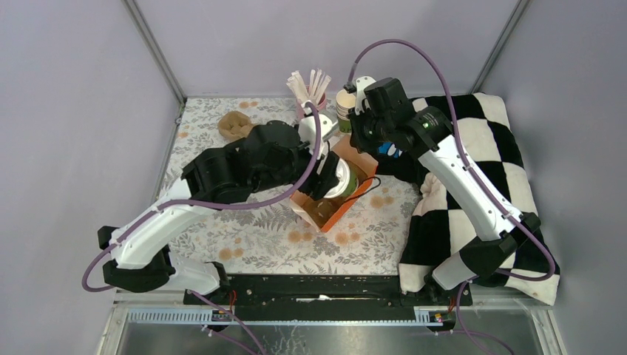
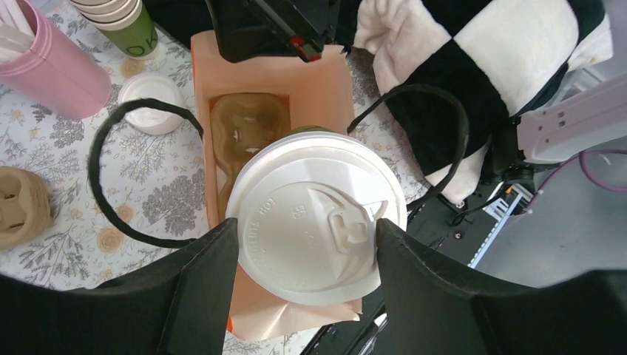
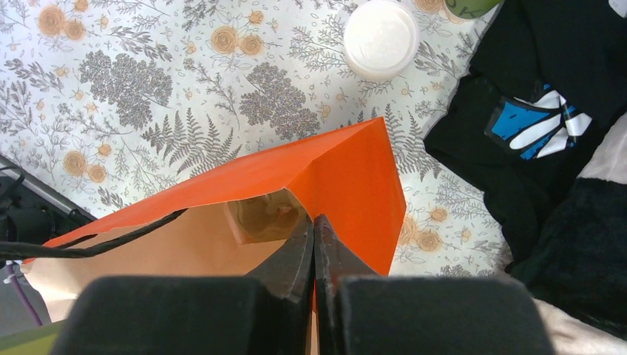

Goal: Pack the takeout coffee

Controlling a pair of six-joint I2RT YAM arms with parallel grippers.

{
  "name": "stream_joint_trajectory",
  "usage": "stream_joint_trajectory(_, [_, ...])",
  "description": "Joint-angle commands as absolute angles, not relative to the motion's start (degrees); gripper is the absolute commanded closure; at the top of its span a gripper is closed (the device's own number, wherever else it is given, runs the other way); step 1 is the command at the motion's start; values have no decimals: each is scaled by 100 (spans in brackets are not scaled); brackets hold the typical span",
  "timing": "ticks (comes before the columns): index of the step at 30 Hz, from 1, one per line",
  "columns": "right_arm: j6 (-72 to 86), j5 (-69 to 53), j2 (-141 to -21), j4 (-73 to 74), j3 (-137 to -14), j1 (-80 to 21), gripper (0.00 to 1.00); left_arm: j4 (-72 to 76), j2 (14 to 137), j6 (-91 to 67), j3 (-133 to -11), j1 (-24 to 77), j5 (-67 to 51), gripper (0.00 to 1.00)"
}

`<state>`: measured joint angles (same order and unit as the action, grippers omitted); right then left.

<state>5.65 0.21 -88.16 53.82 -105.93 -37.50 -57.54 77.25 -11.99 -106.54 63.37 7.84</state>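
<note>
Floral table (image 1: pixel 244 229), orange bag (image 1: pixel 334 212), checkered blanket (image 1: pixel 503 148), pink cup (image 2: pixel 59 70)

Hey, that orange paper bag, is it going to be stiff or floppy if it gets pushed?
Probably floppy: the orange paper bag is thin creased paper, and the right pincer is pinching its rim. Likely light, so a nudge may slide or tip it. Its black loop handles stand out in wide arcs.

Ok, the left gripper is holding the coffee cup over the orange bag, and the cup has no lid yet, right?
Not quite: the white lid is already on, as the left wrist view shows. The left gripper does hold it over the orange bag.
</note>
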Motion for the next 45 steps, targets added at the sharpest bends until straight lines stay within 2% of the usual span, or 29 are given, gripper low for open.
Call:
stream_joint_trajectory(1, [981,308,-8567,5411,-10751,-3803,100,-5769,7662,-1233,-10575,6592,1389,47])
stream_joint_trajectory(22, [1396,145,-8288,5008,-10408,-3902,100,-5948,7817,-1745,-9904,7117,2814,48])
stream_joint_trajectory(35, [1433,9,-7764,4202,-9516,-3902,100,-5956,8240,-2141,-9759,7384,3261,48])
stream_joint_trajectory(45, [1506,150,-7154,2844,-8693,-3907,100,-6058,8518,-2098,-9889,7383,3476,48])
